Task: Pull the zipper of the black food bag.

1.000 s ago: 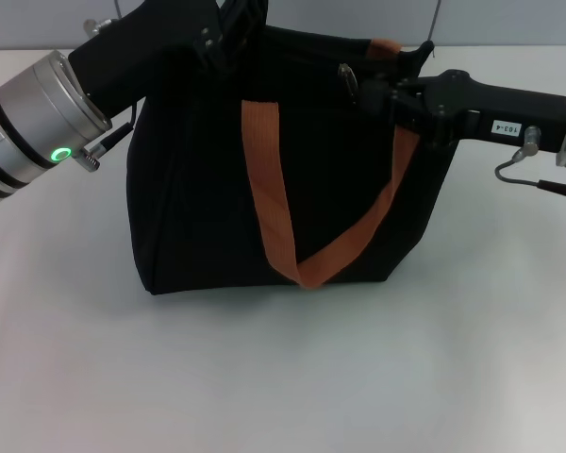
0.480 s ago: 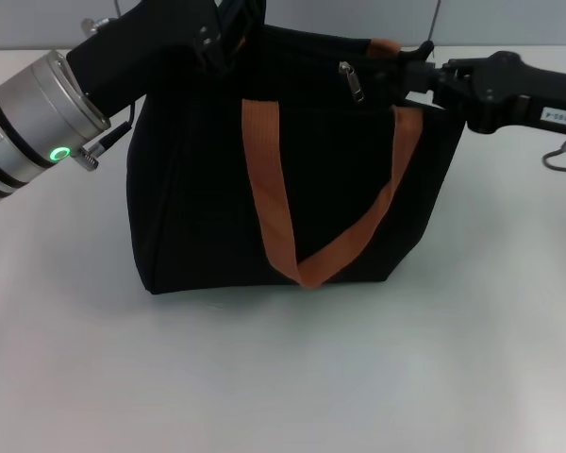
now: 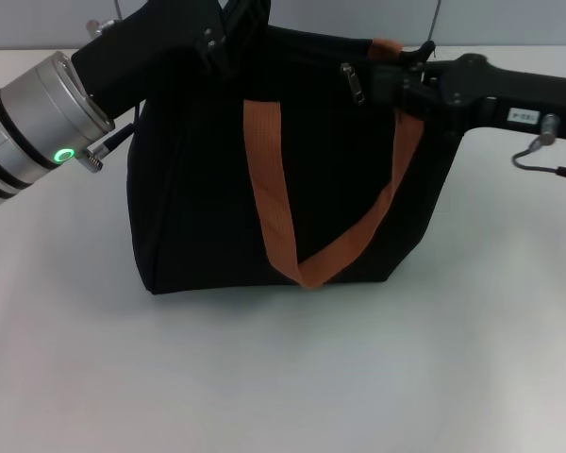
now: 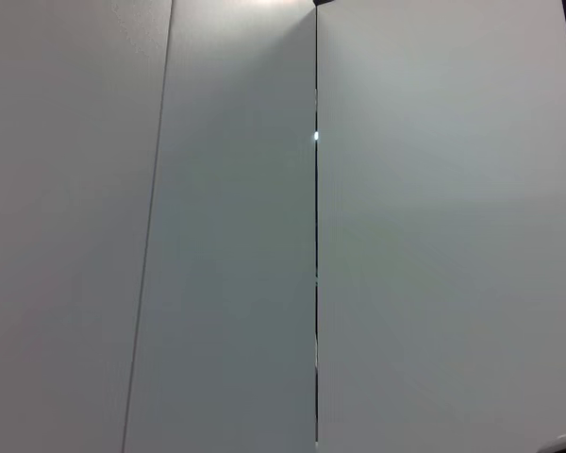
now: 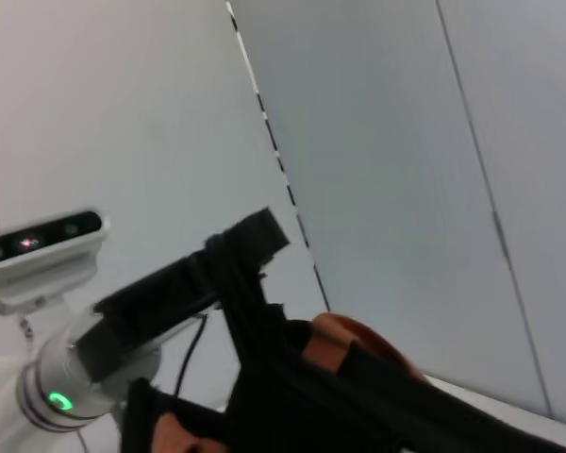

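Note:
The black food bag (image 3: 208, 189) stands upright at the middle of the white table, with an orange-brown strap (image 3: 269, 189) looping down its front. The small silver zipper (image 3: 353, 83) hangs at the bag's top edge, right of centre. My right gripper (image 3: 382, 83) is level with the top edge, just right of the zipper pull; I cannot see whether it touches it. My left gripper (image 3: 234, 33) is at the bag's top left corner and looks shut on the fabric. The right wrist view shows the left gripper (image 5: 250, 241) above the bag (image 5: 340, 406).
The white table (image 3: 358, 377) stretches in front of and beside the bag. A thin cable (image 3: 538, 165) hangs from my right arm at the right edge. The left wrist view shows only grey wall panels (image 4: 236, 283).
My right gripper drew back to the right, away from the zipper pull, then came left again close to it. The pull and the bag have hardly moved. The left arm has stayed put.

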Controlling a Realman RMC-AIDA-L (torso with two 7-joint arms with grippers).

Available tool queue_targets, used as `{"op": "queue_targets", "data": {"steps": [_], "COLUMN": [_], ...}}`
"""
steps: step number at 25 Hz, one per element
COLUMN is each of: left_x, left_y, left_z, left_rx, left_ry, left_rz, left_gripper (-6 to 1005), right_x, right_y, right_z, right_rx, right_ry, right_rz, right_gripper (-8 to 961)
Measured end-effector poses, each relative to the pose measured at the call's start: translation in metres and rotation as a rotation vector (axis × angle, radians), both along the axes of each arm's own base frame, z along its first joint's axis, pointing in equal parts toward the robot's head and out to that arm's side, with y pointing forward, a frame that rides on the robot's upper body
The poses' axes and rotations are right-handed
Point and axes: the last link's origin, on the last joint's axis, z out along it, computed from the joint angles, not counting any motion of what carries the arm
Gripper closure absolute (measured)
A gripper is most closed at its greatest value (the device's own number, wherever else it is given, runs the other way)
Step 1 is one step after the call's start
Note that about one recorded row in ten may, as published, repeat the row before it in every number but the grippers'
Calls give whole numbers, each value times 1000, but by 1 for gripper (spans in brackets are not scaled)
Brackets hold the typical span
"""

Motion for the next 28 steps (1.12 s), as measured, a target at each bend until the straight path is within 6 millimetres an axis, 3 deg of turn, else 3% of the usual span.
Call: {"op": "queue_targets", "data": {"steps": [4,9,16,22,28], "left_x": [1,3,4,4,4], "left_y": [0,0,-1,-2,-2], "left_z": [0,0,1,1,2], "left_rx": [-2,-5,-6,-6,-3], "left_ry": [1,-2,-8,-12,-15], "left_rz": [-5,-13,-24,-29,-28], "left_gripper": [975,974,974,974,974], "right_x": [-5,-11,-14,-8,-2], "right_y": [7,11,7,3,-2], "right_z": [-10,-19,-24,-19,-14], "right_rx": [-7,-12,-29,-14,5], "right_ry": [-28,-59,-76,-74,-72], "right_rz": [-5,4,27,16,4], "right_gripper": [851,676,683,889,955]}}
